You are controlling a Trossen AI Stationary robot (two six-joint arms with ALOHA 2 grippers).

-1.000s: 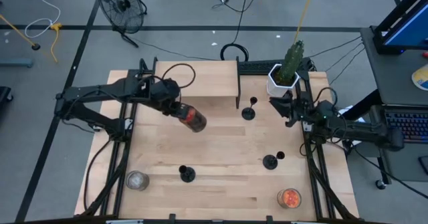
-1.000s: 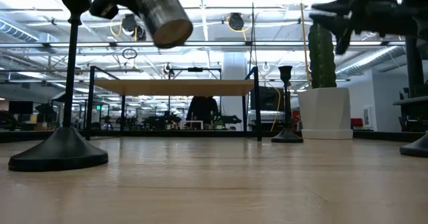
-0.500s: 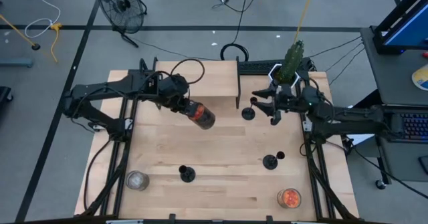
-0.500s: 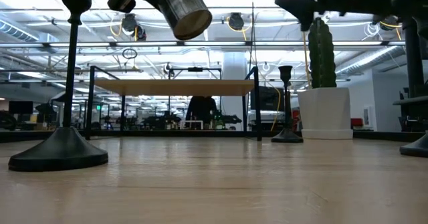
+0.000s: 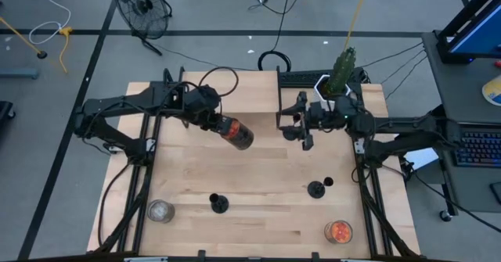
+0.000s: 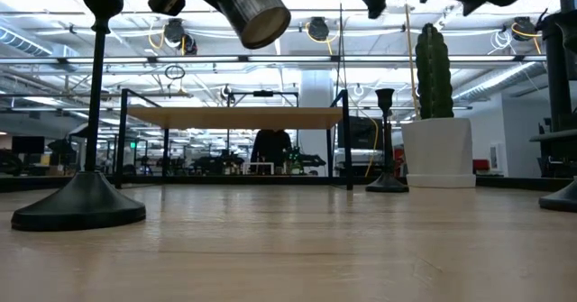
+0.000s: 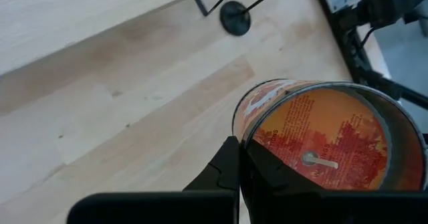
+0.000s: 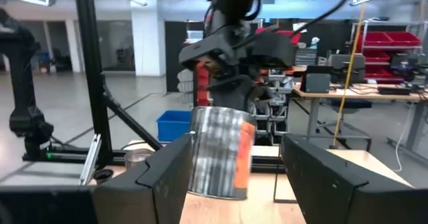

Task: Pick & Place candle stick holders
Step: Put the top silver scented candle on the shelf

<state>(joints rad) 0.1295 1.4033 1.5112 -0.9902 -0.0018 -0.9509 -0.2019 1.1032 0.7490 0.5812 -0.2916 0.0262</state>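
Three black candle stick holders stand upright on their round bases: one (image 5: 218,203) near the front left, one (image 5: 317,188) at the front right, and one (image 5: 290,134) beside the shelf, partly under my right gripper. My left gripper (image 5: 218,123) is shut on a red-orange candle jar (image 5: 237,134) and holds it in the air above the table's middle. My right gripper (image 5: 296,123) hovers open above the holder by the shelf and points level toward the jar (image 8: 221,152). It touches nothing. My left gripper pinches the jar's wall at the rim (image 7: 246,136), one finger (image 7: 227,170) outside and the other inside the open mouth. The fingers slant down from the table's far left. The jar is lifted clear and tilted, its bottom (image 6: 263,24) toward the table's near right.
A low wooden shelf (image 5: 235,98) stands at the back middle, with a cactus in a white pot (image 5: 333,91) to its right. A grey glass jar (image 5: 160,211) and an orange one (image 5: 338,231) stand near the front corners.
My right gripper has swung from the right edge toward the table's left, risen and rolled until it points level, and its fingers stand wider apart. My left gripper has carried the jar a little toward the table's right, then kept still.
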